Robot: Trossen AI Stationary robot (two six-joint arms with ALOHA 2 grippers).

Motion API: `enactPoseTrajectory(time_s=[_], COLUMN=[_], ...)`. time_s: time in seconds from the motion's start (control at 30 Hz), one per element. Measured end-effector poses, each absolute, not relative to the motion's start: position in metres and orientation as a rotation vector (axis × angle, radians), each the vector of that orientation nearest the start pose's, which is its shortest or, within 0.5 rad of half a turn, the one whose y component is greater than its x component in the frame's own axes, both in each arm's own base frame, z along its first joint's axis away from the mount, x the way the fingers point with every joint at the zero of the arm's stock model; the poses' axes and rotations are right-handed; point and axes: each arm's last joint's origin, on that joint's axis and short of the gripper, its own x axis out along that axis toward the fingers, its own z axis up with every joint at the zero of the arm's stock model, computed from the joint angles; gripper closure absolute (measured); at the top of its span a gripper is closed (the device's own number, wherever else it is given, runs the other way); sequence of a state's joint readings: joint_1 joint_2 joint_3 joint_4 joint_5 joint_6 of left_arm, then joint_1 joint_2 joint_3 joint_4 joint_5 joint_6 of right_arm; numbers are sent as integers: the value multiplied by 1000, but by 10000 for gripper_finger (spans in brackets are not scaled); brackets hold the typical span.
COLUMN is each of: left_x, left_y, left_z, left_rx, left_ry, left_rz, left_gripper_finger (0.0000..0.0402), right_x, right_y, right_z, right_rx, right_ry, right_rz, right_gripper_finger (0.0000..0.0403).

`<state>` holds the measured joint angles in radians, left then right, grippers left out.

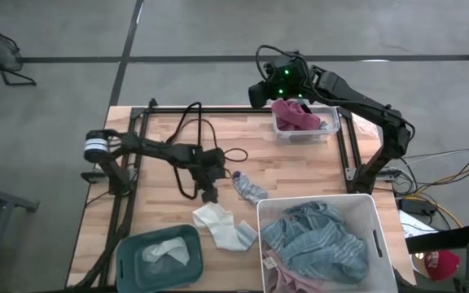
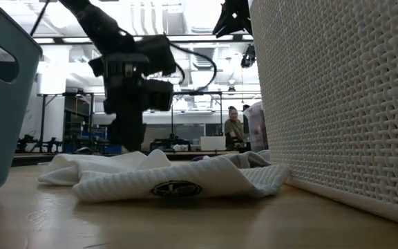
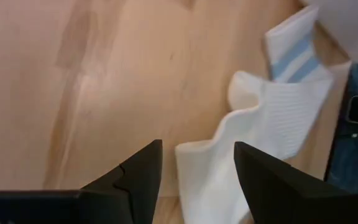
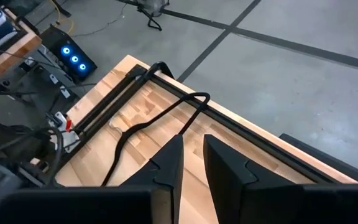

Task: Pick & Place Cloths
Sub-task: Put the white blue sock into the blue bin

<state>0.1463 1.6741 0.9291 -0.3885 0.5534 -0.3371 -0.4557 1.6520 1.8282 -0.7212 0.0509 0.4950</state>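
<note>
Two white socks (image 1: 222,225) lie flat and overlapping on the wooden table, near its front edge; they also show in the low view (image 2: 171,178). My left gripper (image 1: 211,194) hovers just above their far end, open. In its wrist view (image 3: 197,158) the fingers stand on either side of the nearer white sock's (image 3: 260,118) end without touching it. A small grey sock (image 1: 249,189) lies to the right. My right gripper (image 1: 290,96) is high up, to the left of the clear bin (image 1: 332,124), which holds a pink cloth (image 1: 295,116). Its fingers (image 4: 192,149) are empty and only a narrow gap apart.
A white woven basket (image 1: 374,213) at the near right holds blue-striped cloth (image 1: 316,240); its wall (image 2: 337,104) fills the low view's right side. A teal bin (image 1: 129,248) at the near left holds a pale cloth. A black cable (image 1: 194,130) loops on the table's far left.
</note>
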Motion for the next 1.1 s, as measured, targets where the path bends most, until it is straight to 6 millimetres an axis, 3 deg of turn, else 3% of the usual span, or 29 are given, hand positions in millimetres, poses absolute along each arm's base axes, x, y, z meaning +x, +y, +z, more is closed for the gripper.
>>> enactPoseTrajectory(time_s=[0.17, 0.4, 0.5, 0.7, 0.8, 0.93, 1.1], left_x=[311, 313, 313, 312, 313, 311, 303], left_y=[26, 30, 30, 29, 29, 32, 40], left_z=[137, 129, 128, 126, 127, 138, 178], left_rx=[-715, -752, -751, -758, -767, -778, -778], left_ry=[1211, 1220, 1218, 1225, 1219, 1210, 1144], left_rz=[-186, -218, -217, -257, -263, -263, -262], left_gripper_finger=[197, 211, 250, 377, 389, 395, 395], right_x=[318, 318, 318, 318, 318, 318, 318], right_y=[-158, -158, -158, -158, -158, -158, -158], right_z=[418, 418, 418, 418, 418, 418, 418], right_rx=[578, 552, 549, 542, 542, 542, 543], right_ry=[412, 419, 420, 421, 421, 421, 422], right_rz=[-618, -612, -612, -611, -611, -611, -611], right_gripper_finger=[328, 314, 310, 321, 334, 351, 365])
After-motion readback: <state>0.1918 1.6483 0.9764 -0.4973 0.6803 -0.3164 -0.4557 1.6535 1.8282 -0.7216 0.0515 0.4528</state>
